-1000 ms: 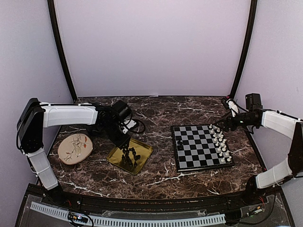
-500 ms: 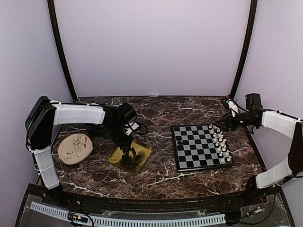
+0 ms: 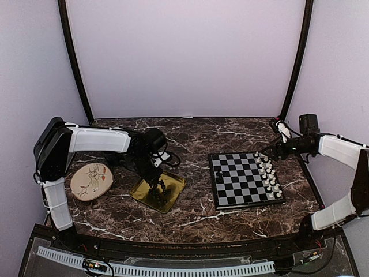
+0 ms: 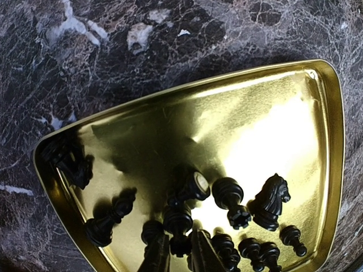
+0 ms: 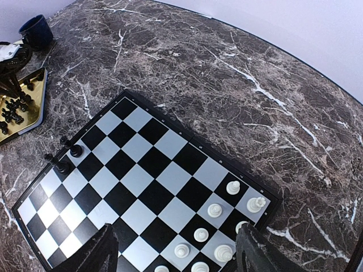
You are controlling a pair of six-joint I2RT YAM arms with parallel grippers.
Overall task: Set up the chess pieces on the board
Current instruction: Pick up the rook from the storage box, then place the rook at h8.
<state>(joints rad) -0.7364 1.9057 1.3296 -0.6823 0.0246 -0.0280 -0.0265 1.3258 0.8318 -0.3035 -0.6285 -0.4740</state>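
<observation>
Gold metal glints under the left hand (image 3: 154, 182), which hangs low over a square tray (image 4: 266, 124) left of centre on the dark marble worktop (image 3: 196, 135). A loose heap of black chess pieces (image 4: 227, 195) fills the lower half of the tray in the wrist view. A knight (image 4: 271, 201) sits at the right of the heap, and several pieces lie on their sides. The hand's two fingers (image 4: 199, 255) stand close together at the bottom edge of that view with a black piece between them; whether they actually have hold of it cannot be told from here.

The board (image 5: 144, 170) lies flat right of centre in the overhead view, well apart from the tray. White pieces (image 5: 214, 211) stand in two files along its right edge. Two black pieces (image 5: 74, 151) stand side by side at its left edge, about halfway along it. The right hand (image 5: 178, 241) hovers above the board's upper right corner, fingers spread wide and gripping nothing. A round floral plate (image 3: 92, 180) sits at the far left of the worktop, near the tray.
</observation>
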